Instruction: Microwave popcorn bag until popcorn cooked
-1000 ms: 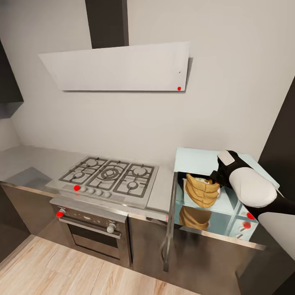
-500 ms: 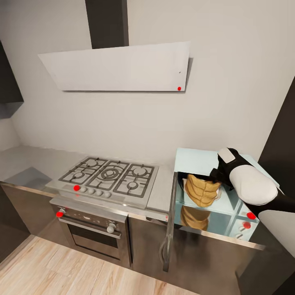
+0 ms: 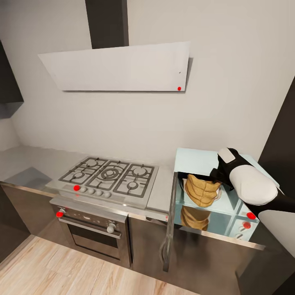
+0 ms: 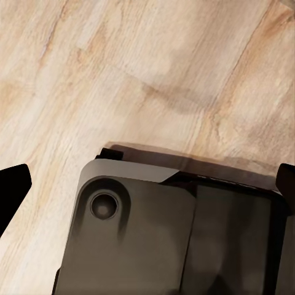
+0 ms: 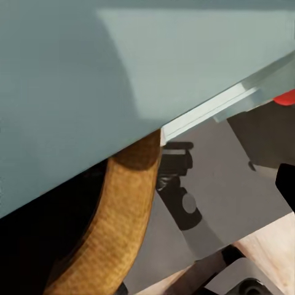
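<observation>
Popcorn bag (image 3: 201, 189) sits upright inside the open microwave (image 3: 196, 160), door (image 3: 169, 223) swung wide. Right gripper (image 3: 216, 177) is at the bag's rim; whether it grips, I cannot tell.

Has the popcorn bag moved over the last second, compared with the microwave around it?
No. The popcorn bag has stayed in about the same place in the head view, inside the microwave.
</observation>
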### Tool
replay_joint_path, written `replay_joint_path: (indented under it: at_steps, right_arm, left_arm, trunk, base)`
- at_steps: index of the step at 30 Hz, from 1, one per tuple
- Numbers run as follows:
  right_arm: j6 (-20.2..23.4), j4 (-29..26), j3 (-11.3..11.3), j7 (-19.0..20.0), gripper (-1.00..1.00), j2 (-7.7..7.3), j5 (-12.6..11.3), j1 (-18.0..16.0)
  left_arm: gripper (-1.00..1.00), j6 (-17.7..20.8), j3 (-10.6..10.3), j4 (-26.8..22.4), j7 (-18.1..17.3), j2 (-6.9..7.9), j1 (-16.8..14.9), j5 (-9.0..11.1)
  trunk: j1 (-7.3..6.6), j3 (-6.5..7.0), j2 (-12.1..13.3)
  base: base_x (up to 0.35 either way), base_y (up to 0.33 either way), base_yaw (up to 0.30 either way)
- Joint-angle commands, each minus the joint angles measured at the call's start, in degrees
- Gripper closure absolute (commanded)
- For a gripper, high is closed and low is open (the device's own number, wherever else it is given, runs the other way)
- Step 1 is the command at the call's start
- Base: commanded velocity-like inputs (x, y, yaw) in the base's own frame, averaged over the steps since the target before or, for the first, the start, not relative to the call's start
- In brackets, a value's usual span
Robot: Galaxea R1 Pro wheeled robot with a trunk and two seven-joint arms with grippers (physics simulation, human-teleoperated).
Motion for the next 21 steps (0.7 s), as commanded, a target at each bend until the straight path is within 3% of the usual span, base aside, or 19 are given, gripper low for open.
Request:
replay_joint_path:
  at_steps: [1,21]
  right_arm:
    - [-0.6,-0.2,0.1,0.0,-1.0,-0.01,-0.2,-0.5]
    - [-0.6,-0.2,0.1,0.0,-1.0,-0.01,-0.2,-0.5]
  left_arm:
    - [-1.0,-0.2,0.1,0.0,0.1,-0.03,-0.1,0.0]
    - [-1.0,-0.2,0.1,0.0,0.1,-0.01,-0.1,0.0]
  trunk:
    - [0.04,-0.12,-0.1]
    - [0.04,-0.12,-0.1]
  base:
    - [0.0,0.0,0.0]
    - [-0.046,0.0,0.0]
